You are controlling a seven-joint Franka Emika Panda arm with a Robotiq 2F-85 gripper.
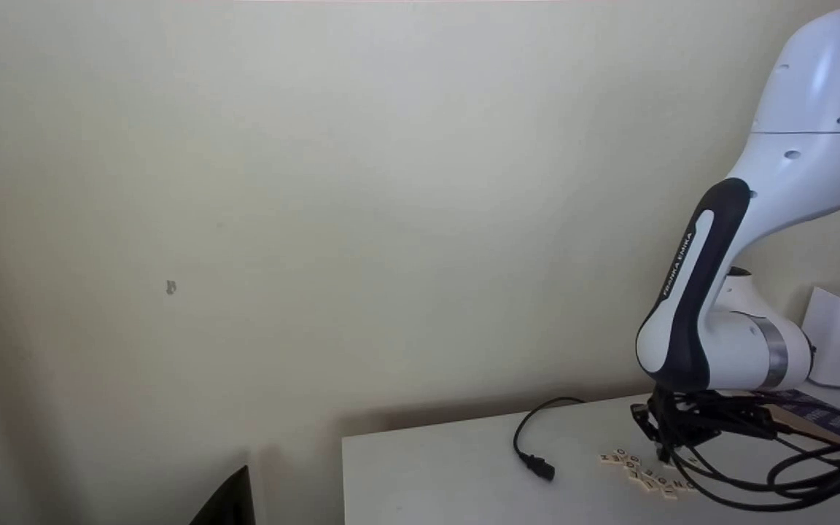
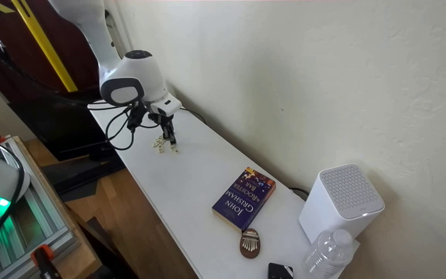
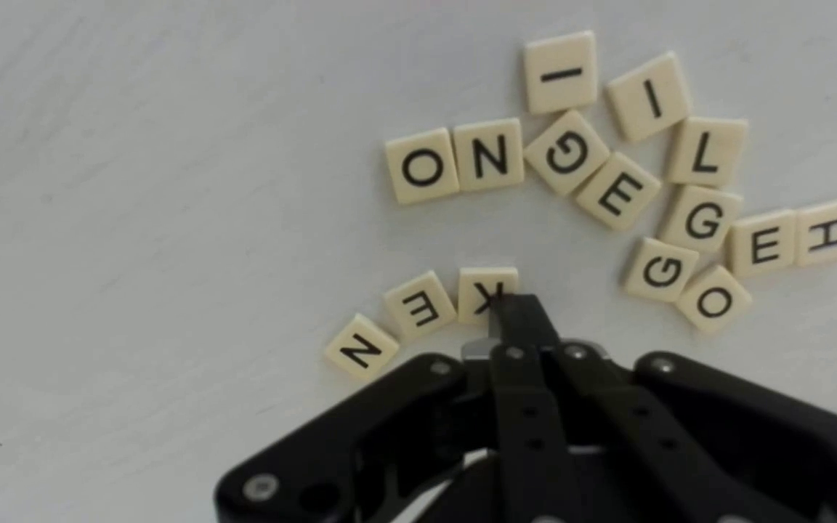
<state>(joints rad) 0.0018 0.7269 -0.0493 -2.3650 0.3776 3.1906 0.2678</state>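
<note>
Pincer [image 3: 522,312] closed tight, fingers together and nothing visible between them, points down at the worktop [image 2: 192,186]. From the wrist view its tip covers part of the K tile [image 3: 476,290]; whether it touches that tile I cannot tell. Just beside the K lies an E tile [image 3: 420,306], then an N tile [image 3: 362,349], the three making a short curve. Apart from this trio, but near, sprawls a larger cluster of letter tiles [image 3: 618,191], all face up: O and N side by side, a slanted G and E, two I's, an L, two G's, an O, another E and an H.

Above it all hangs the white arm [image 2: 139,75], seen in both exterior views. A black plug [image 1: 539,467] lies on the worktop, its cord running back towards the wall [image 2: 323,77]. Well along the worktop sits a dark blue John Grisham book [image 2: 244,197], with a brown thumb piano [image 2: 250,250] at its corner, then a black item [image 2: 280,272], partly cut off, a clear bottle [image 2: 323,255] and a white box [image 2: 350,192] with a perforated top.
</note>
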